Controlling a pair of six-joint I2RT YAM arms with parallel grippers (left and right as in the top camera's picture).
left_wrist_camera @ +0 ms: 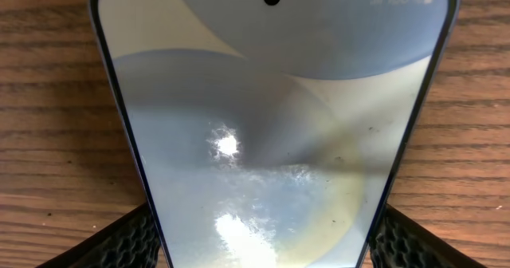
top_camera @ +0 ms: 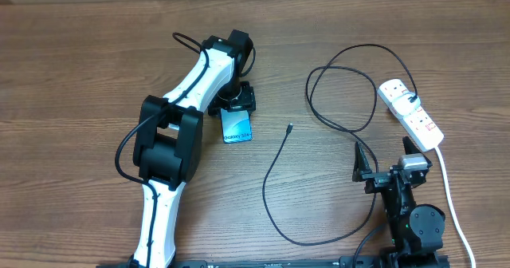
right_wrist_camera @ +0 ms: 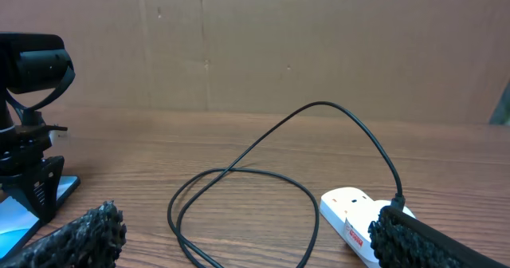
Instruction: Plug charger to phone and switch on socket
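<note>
The phone (top_camera: pixel 237 128) lies on the wooden table with its blue screen up; it fills the left wrist view (left_wrist_camera: pixel 271 124). My left gripper (top_camera: pixel 233 102) stands over its far end, a finger against each long edge (left_wrist_camera: pixel 263 248). The charger cable (top_camera: pixel 275 168) loops across the table; its connector tip (top_camera: pixel 289 128) lies free to the right of the phone. Its other end is plugged into the white socket strip (top_camera: pixel 410 112) at the right. My right gripper (top_camera: pixel 388 158) is open and empty near the front edge, facing the strip (right_wrist_camera: pixel 351 216) and cable loop (right_wrist_camera: pixel 239 172).
The strip's thick white cord (top_camera: pixel 446 188) runs down the right side past the right arm's base. The left arm stretches from the front edge up the left half of the table. A brown wall stands behind the table in the right wrist view.
</note>
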